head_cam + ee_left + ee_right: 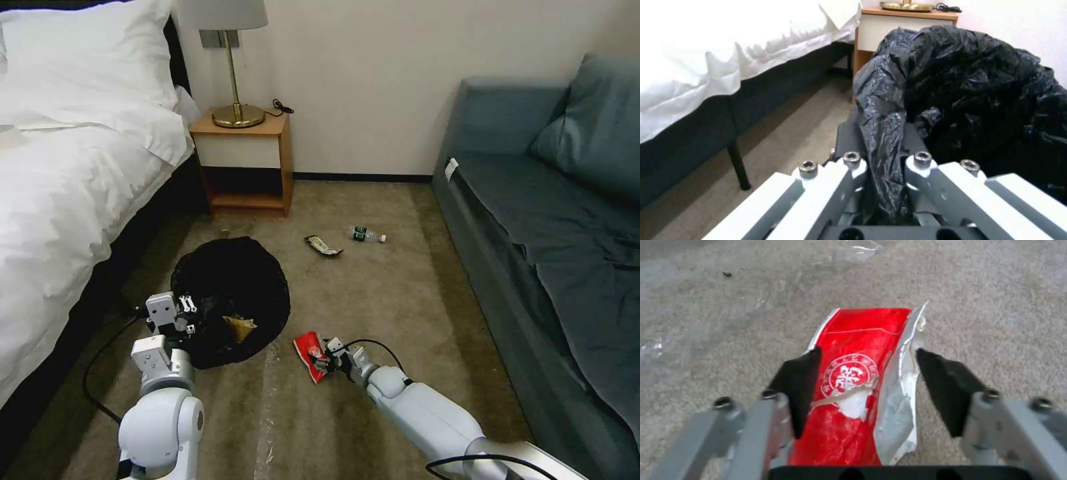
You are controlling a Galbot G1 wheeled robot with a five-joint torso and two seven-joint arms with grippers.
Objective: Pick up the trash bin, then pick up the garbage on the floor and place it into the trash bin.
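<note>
The trash bin (230,293), lined with a crinkled black bag (969,86), is held up off the carpet beside the bed. My left gripper (183,313) (882,133) is shut on its near rim, with bag plastic pinched between the fingers. A crumpled brown paper piece (240,327) lies inside the bin. The red snack packet (309,353) (853,373) lies flat on the floor just right of the bin. My right gripper (325,357) (867,373) is open and low over it, one finger on each side. A dark-and-yellow wrapper (323,245) and a small clear bottle (365,234) lie farther off on the carpet.
A white bed (73,173) runs along the left and a blue-grey sofa (547,220) along the right. A wooden nightstand (247,163) with a brass lamp (237,113) stands against the far wall. Open carpet (373,300) lies between them.
</note>
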